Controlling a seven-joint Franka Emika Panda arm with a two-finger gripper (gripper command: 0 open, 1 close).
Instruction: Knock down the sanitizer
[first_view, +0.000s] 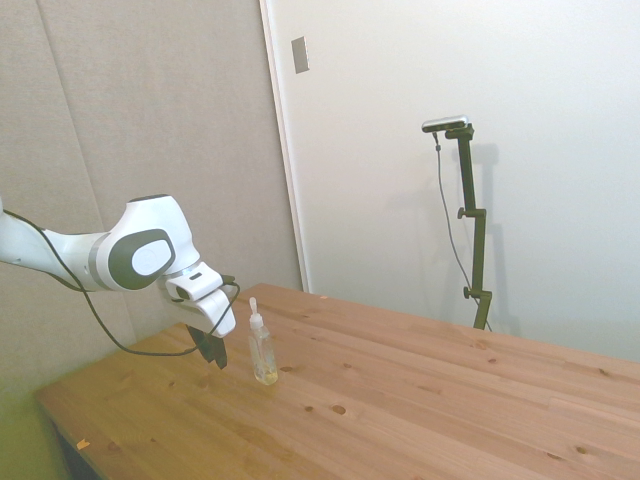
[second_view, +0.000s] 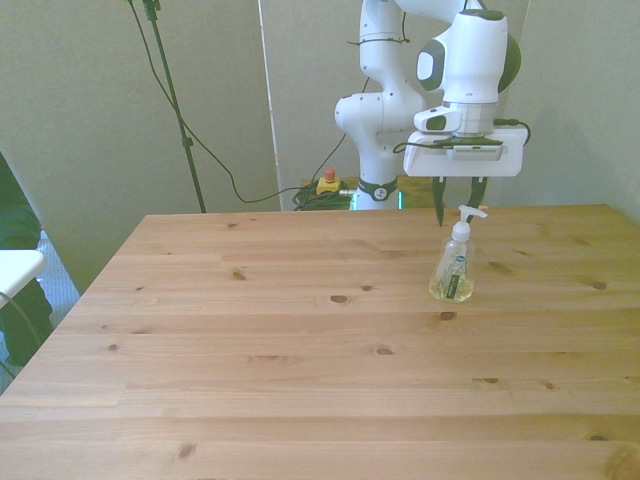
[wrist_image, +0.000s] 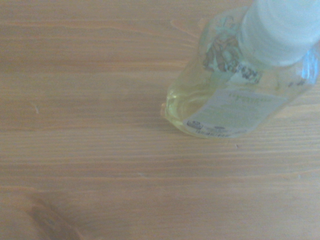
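Observation:
The sanitizer (first_view: 262, 350) is a small clear bottle with yellowish liquid at its base and a white pump nozzle. It stands upright on the wooden table (first_view: 420, 400). In the front view the sanitizer (second_view: 455, 270) is right of the table's middle, toward the far edge. My gripper (second_view: 460, 205) hangs open just behind its nozzle, fingertips below nozzle height, with nothing between them. From the side, the gripper (first_view: 213, 352) is a short gap to the left of the bottle, not touching it. The wrist view shows the sanitizer (wrist_image: 235, 100) from above, close by.
A red-topped button box (second_view: 327, 183) and cables lie by my base behind the table's far edge. A white object (second_view: 15, 270) sticks in at the front view's left border. The table's far edge runs close behind the gripper.

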